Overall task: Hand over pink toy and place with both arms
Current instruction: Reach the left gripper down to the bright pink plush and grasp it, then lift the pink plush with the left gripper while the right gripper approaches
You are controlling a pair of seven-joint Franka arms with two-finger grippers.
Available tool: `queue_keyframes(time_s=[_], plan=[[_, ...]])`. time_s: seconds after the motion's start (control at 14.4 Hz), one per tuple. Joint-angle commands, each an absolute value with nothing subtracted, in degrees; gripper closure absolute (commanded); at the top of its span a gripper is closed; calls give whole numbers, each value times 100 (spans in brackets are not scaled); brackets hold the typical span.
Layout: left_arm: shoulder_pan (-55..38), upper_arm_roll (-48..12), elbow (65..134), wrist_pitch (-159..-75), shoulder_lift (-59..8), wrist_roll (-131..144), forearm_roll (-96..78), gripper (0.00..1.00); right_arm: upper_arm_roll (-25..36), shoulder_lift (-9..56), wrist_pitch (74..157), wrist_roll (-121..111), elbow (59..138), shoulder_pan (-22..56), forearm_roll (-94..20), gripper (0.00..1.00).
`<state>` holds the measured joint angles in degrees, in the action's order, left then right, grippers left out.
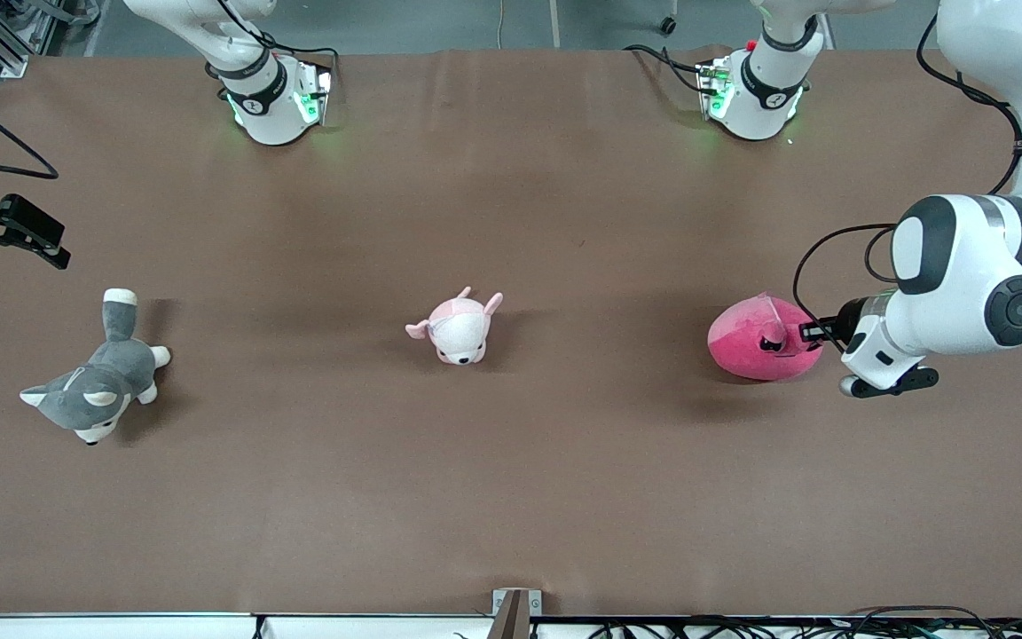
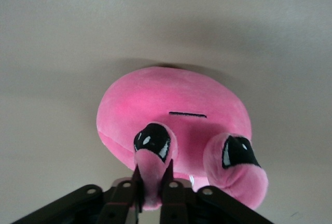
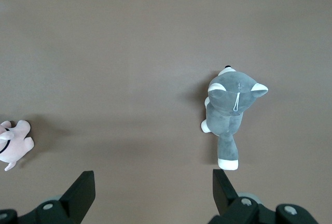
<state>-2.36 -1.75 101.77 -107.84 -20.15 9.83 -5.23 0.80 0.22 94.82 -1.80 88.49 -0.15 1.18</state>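
Note:
The pink toy (image 1: 755,342), a hot-pink round plush, lies on the brown table toward the left arm's end. My left gripper (image 1: 808,332) is at the toy's top, shut on one of its small pink nubs. In the left wrist view the toy (image 2: 174,105) fills the middle and the gripper (image 2: 153,180) pinches the nub with the dark eye patch. My right gripper (image 1: 19,232) waits open and empty above the table at the right arm's end; in the right wrist view it (image 3: 153,190) is spread wide over the table.
A pale pink-and-white plush animal (image 1: 458,327) lies mid-table. A grey-and-white husky plush (image 1: 96,386) lies toward the right arm's end and shows in the right wrist view (image 3: 228,112). The table's near edge has a small bracket (image 1: 515,608).

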Motion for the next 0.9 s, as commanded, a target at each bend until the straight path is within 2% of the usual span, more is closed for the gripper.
queue_keyframes(time_s=[0.0, 0.14, 0.28, 0.42, 0.56, 0.83], plan=[[-386, -167, 10029, -10749, -1881, 1055, -589, 100, 123, -53, 9448, -202, 8842, 35, 35, 0], [-561, -210, 9880, -10636, -1715, 1255, -589, 100, 132, -44, 9500, -202, 8833, 26, 35, 0], [-729, -412, 9442, -10093, -1565, 1737, -606, 100, 123, -9, 9422, -202, 8842, 52, -79, 0], [-817, -894, 8766, -9678, -1573, 2431, -668, 100, 106, 9, 9370, -193, 8850, 88, -79, 0], [-826, -1465, 8264, -9659, -1608, 3205, -922, 100, 88, 70, 9334, -202, 8842, 158, -166, 0], [-835, -2581, 7727, -9851, -1661, 4146, -1116, 100, 88, 246, 9010, -228, 8868, 386, -395, 0]])
